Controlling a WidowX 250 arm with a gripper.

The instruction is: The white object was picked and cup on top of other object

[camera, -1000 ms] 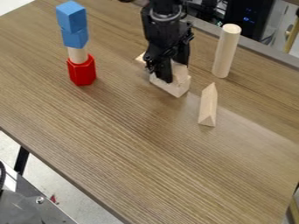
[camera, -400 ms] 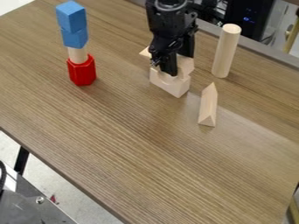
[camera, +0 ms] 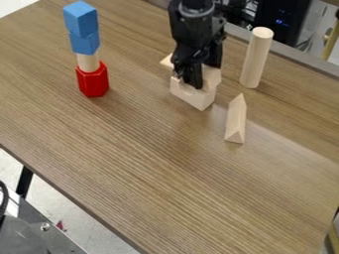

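Over the upper middle of the table, my arm is hanging steeply down, the view's top edge cutting it off. My gripper is pointing at the pale notched block, which is sitting on the table; whether it's spread or pinching, I'm not managing to tell (dark parts are hiding the block's back).

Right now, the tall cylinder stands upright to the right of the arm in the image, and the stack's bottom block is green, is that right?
Not quite: the camera view shows the stack's bottom block is red; the tall cylinder does stand upright.
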